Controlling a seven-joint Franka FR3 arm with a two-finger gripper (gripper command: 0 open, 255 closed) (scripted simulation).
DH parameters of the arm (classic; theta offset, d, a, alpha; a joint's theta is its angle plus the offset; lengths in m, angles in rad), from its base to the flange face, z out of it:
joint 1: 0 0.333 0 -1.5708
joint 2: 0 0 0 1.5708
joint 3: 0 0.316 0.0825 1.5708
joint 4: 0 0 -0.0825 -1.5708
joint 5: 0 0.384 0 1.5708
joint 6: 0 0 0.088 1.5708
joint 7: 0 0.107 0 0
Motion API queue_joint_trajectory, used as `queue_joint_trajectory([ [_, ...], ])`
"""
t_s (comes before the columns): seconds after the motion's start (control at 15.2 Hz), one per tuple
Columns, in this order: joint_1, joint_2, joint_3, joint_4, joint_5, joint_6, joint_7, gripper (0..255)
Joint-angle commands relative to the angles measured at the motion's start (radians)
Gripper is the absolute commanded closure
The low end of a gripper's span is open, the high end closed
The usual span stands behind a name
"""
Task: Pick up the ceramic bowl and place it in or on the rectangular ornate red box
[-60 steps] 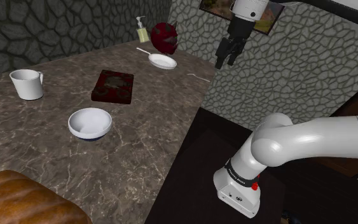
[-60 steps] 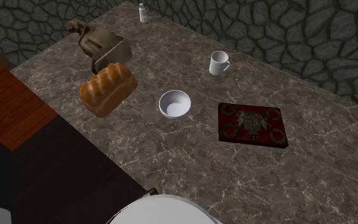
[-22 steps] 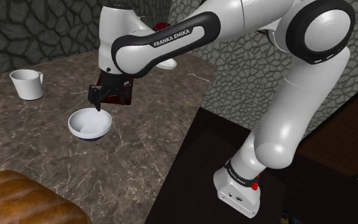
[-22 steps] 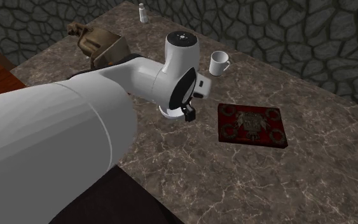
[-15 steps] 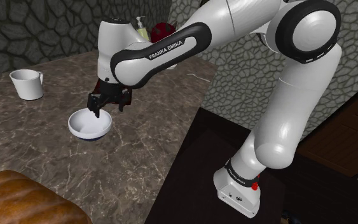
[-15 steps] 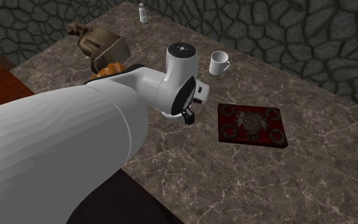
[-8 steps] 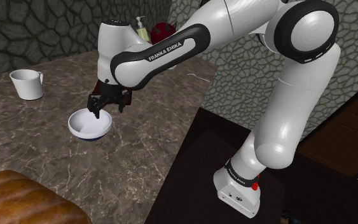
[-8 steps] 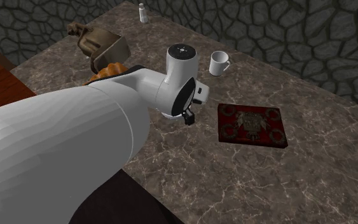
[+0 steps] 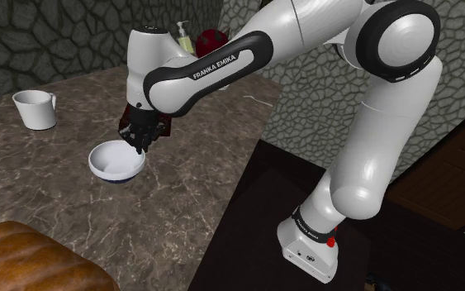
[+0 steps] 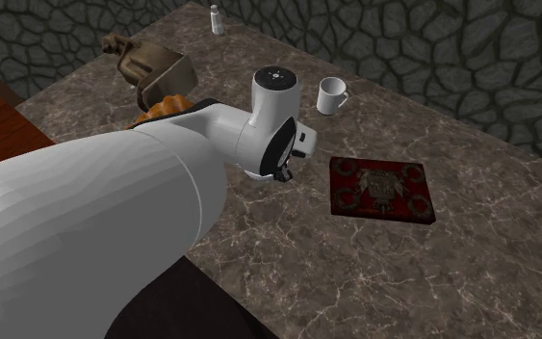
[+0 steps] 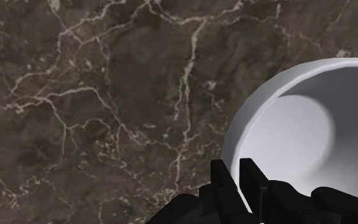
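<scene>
The gripper (image 11: 234, 177) is narrow and pinches the rim of the white bowl (image 11: 298, 124), one finger inside, one outside, because the thin wall suits such hold; the bowl sits on the worktop (image 9: 189, 190) near the red box (image 10: 382, 190)

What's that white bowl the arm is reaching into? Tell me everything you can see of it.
The white bowl is round and deep, with a smooth, glossy inside, a thick rim and a darker band low on its outside. It has nothing in it. It sits upright on the dark, pale-veined stone counter. The black gripper is clamped on the rim, one finger inside the bowl and one outside. Nothing else touches it.
</scene>
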State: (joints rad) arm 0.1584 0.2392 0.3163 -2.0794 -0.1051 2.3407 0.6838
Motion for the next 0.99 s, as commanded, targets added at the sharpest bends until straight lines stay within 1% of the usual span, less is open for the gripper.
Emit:
queue_joint_trajectory([
  [0.0, 0.000, 0.000, 0.000, 0.000, 0.000, 0.000, 0.000, 255],
  [0.07, 0.000, 0.000, 0.000, 0.000, 0.000, 0.000, 0.000, 255],
  [0.92, -0.010, -0.095, 0.012, 0.067, 0.046, -0.156, -0.031, 255],
])
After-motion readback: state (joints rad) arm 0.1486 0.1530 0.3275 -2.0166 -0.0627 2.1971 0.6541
